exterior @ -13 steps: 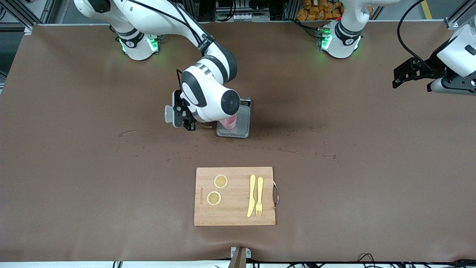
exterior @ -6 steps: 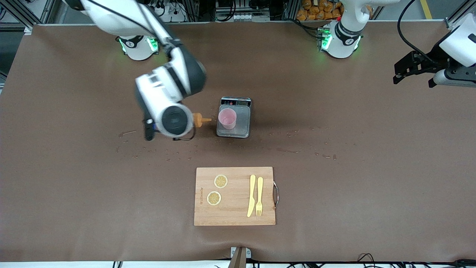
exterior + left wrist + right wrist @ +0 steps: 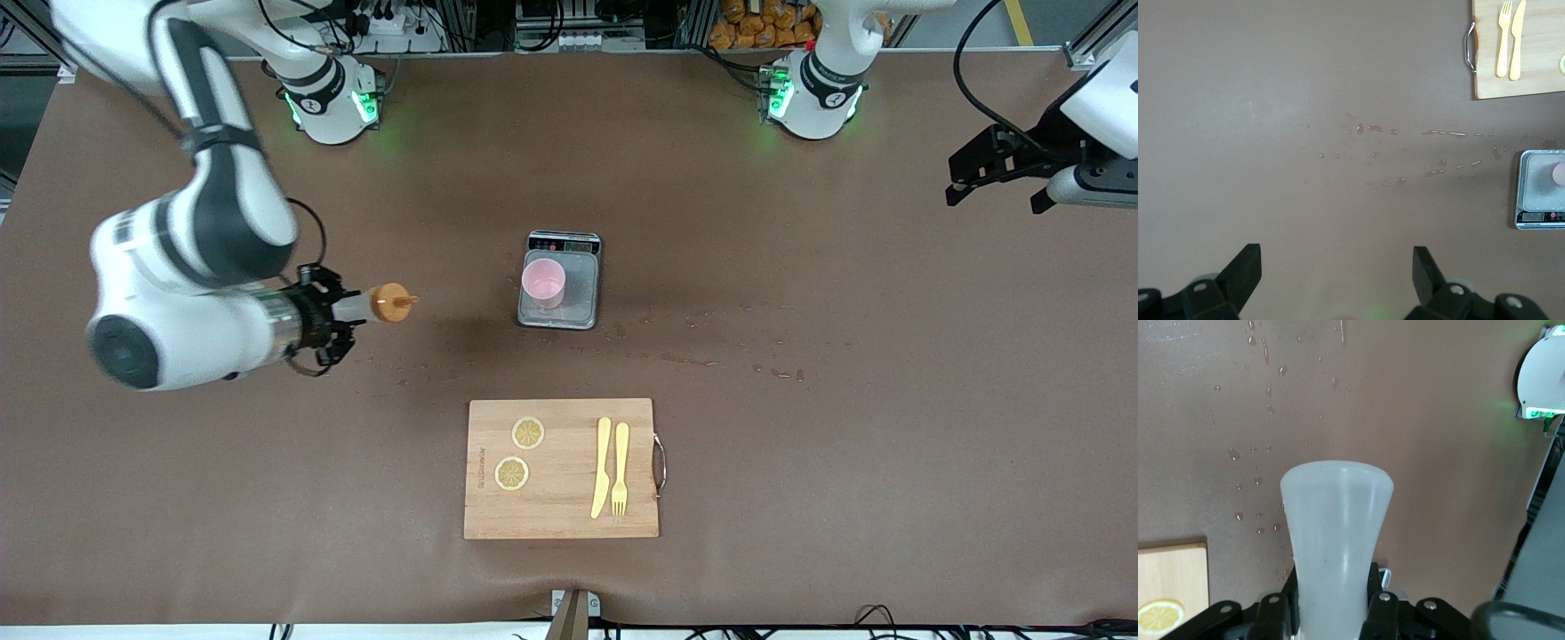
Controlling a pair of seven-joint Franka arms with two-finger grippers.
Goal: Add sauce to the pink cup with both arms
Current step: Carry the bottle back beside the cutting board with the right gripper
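Front view on my screen shows the long brown matte worktop (image 3: 800, 444), with a scatter of little wet droplets (image 3: 693, 360) across its middle. Along the edge where the arm bases sit I can see aluminium framing, cables and some orange stuff on a shelf.

Near the middle sits a small grey digital kitchen scale (image 3: 582, 307), and the small pale-pink plastic tumbler (image 3: 543, 284) stands upright on its platform. Closer to the front camera there's a rectangular wooden cutting board with a metal handle (image 3: 560, 507), carrying two round lemon slices (image 3: 520, 453) plus a yellow plastic knife (image 3: 602, 467) and a yellow plastic fork (image 3: 620, 468) lying side by side.

The right tool (image 3: 342, 311) is clenched on the small translucent whitish squeeze bottle with the orange nozzle cap (image 3: 378, 304). It's up in the air, lying roughly level, over bare worktop toward the right arm's end, well apart from the tumbler, with the nozzle pointing toward the scale. In the right wrist view the bottle (image 3: 1336, 547) looks cloudy white and flares wider at its base, black fingers (image 3: 1271, 613) pressing it from both sides.

The left tool (image 3: 1000, 169) hangs released and holding nothing over the left arm's end of the worktop, waiting; its two black fingers (image 3: 1245, 270) stand wide apart in the left wrist view.
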